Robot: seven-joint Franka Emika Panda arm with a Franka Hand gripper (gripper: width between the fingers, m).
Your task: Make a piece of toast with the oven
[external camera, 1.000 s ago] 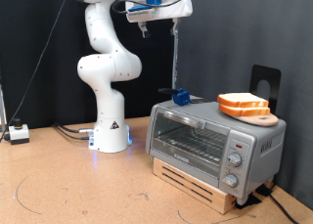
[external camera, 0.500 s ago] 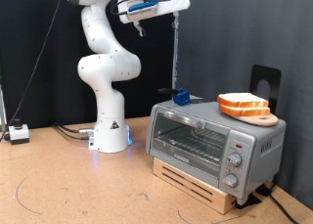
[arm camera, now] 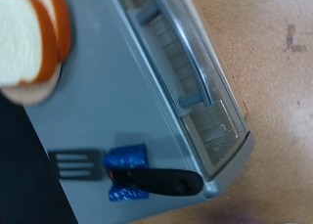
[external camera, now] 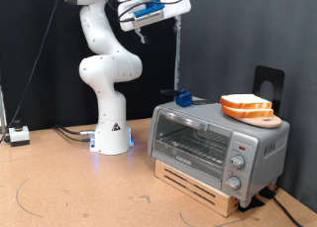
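The silver-grey oven (external camera: 213,143) stands at the exterior view's right with its glass door shut. Two slices of toast bread (external camera: 247,107) lie stacked on a round wooden board on its top. My gripper (external camera: 142,25) hangs high above the table at the exterior view's top, up and left of the oven, with nothing seen in it. The wrist view looks down on the oven's top (arm camera: 108,97), its bar handle (arm camera: 199,72) and the bread (arm camera: 24,38). My fingers do not show in that view.
A black-handled spatula (arm camera: 147,180) with blue clips (external camera: 184,97) lies on the oven's top near its left end. The oven rests on a wooden pallet (external camera: 198,185). A black stand (external camera: 267,83) rises behind it. A small white box (external camera: 20,135) sits at the far left.
My gripper has turned in place, staying high. The oven and bread have not moved.
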